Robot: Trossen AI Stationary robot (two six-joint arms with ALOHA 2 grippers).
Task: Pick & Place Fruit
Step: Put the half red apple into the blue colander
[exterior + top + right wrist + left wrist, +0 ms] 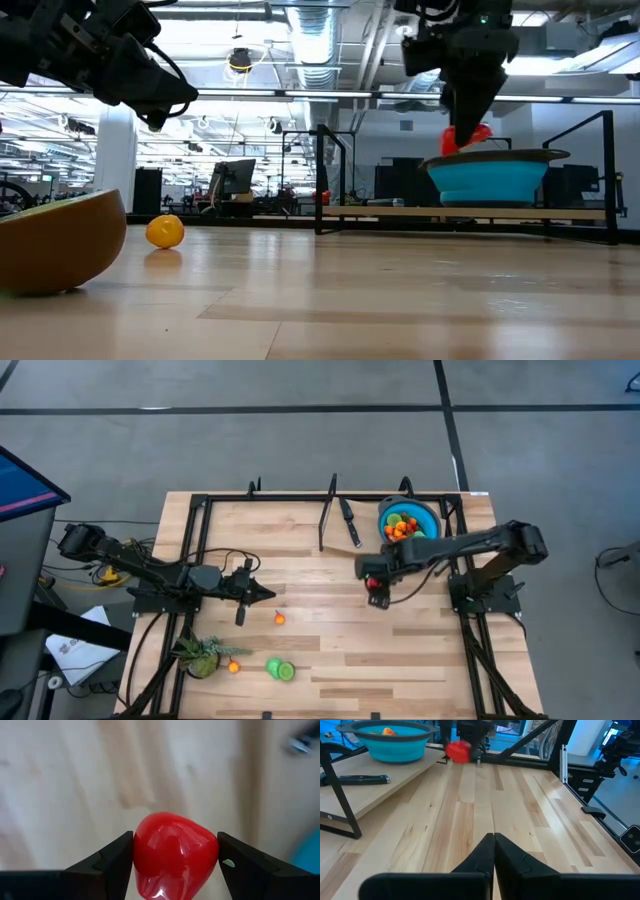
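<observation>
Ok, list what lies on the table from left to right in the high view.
Leafy plant → left gripper, shut → green fruit → knife → right gripper holding red fruit → blue bowl.

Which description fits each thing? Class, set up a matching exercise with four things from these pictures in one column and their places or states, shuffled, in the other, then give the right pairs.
Things:
1. red fruit
2. blue bowl
3. black-handled knife
4. left gripper

Places or states:
A. shut, holding nothing
B. lying on the raised wooden board beside the bowl
C. clamped between the right gripper's fingers, above the table
D. at the table's far edge, with small fruits inside

Pairs: 1-C, 2-D, 3-B, 4-A
</observation>
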